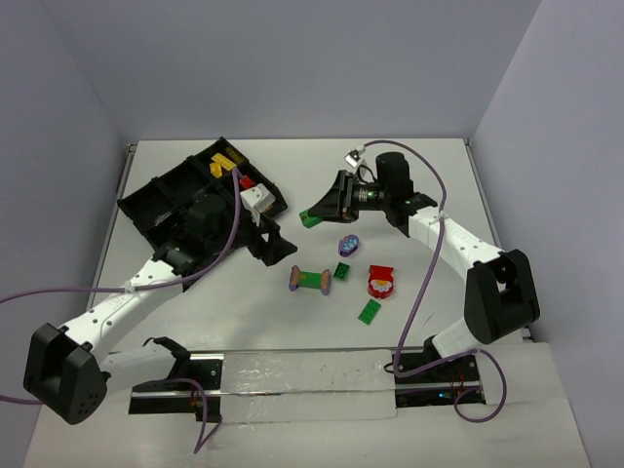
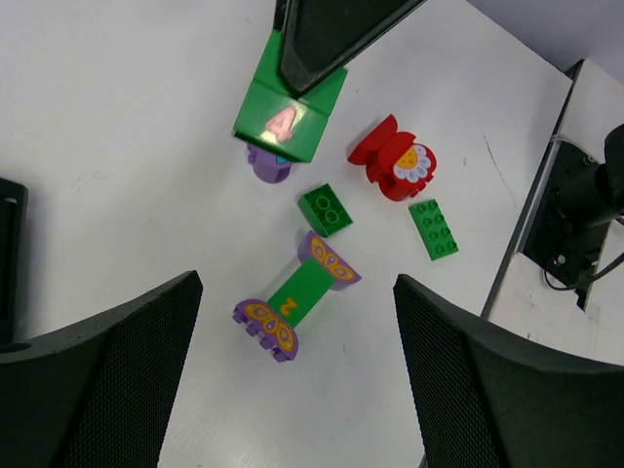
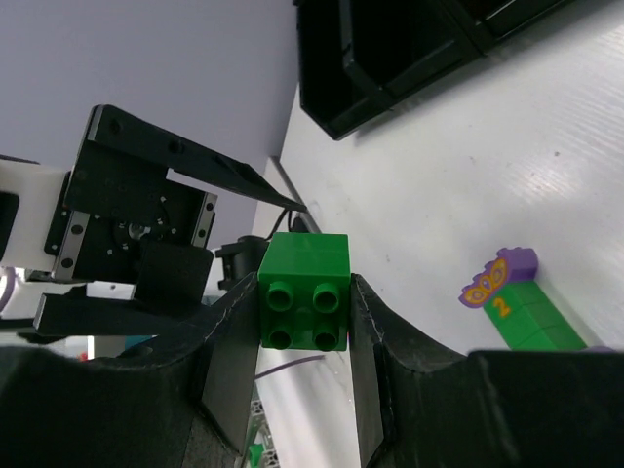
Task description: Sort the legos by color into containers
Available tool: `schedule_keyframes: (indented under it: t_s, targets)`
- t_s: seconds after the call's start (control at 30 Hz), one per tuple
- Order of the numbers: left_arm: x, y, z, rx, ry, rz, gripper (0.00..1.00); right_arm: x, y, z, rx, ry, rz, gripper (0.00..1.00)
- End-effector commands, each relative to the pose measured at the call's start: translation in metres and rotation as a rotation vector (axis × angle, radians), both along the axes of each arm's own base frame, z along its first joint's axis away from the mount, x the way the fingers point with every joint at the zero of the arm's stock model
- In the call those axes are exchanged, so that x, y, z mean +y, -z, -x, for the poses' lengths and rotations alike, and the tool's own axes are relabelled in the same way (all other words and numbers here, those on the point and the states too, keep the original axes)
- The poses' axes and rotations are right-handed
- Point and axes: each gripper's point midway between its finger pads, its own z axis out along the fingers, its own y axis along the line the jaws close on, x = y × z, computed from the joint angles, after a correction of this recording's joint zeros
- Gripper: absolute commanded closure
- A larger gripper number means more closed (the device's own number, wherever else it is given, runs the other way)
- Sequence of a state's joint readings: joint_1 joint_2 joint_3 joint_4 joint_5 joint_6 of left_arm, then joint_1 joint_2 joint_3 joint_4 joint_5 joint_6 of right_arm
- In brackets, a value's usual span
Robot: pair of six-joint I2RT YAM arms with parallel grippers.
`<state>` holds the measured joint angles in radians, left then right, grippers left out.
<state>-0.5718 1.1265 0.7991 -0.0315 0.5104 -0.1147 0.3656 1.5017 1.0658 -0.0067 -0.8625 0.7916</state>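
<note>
My right gripper (image 1: 322, 210) is shut on a green lego cube (image 3: 304, 291) and holds it above the table, right of the black tray of containers (image 1: 161, 200). In the left wrist view that cube (image 2: 288, 112) shows a pink 4. My left gripper (image 2: 297, 390) hangs open and empty over the table, near the purple-ended green bar (image 2: 297, 297). On the table lie a purple brick (image 2: 268, 164), a small green brick (image 2: 327, 210), a red-and-white flower brick (image 2: 395, 161) and a flat green plate (image 2: 433, 229). Yellow bricks (image 1: 226, 163) and a red one (image 1: 248, 181) sit in the tray.
The left arm's wrist (image 1: 255, 200) reaches across the tray's near right corner. The two grippers are close together above the table's middle. The table's near edge and the arm bases' rail (image 1: 302, 375) bound the near side.
</note>
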Motion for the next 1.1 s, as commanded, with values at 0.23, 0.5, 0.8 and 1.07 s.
schedule_keyframes:
  t_s: [0.23, 0.5, 0.8, 1.07]
  targets:
    - [-0.027, -0.031, -0.014, -0.26, -0.002, -0.035, 0.12, 0.009, -0.028, 0.015, -0.075, -0.079, -0.074, 0.97]
    - [-0.029, -0.034, -0.033, -0.336, -0.074, -0.077, 0.14, 0.013, -0.031, 0.018, -0.081, -0.094, -0.077, 0.96]
    - [-0.034, -0.05, -0.035, -0.372, -0.075, -0.028, 0.19, 0.018, -0.029, 0.019, -0.078, -0.102, -0.069, 0.96]
    - [-0.041, -0.046, -0.034, -0.348, -0.044, -0.022, 0.29, 0.026, -0.031, 0.024, -0.082, -0.123, -0.076, 0.95]
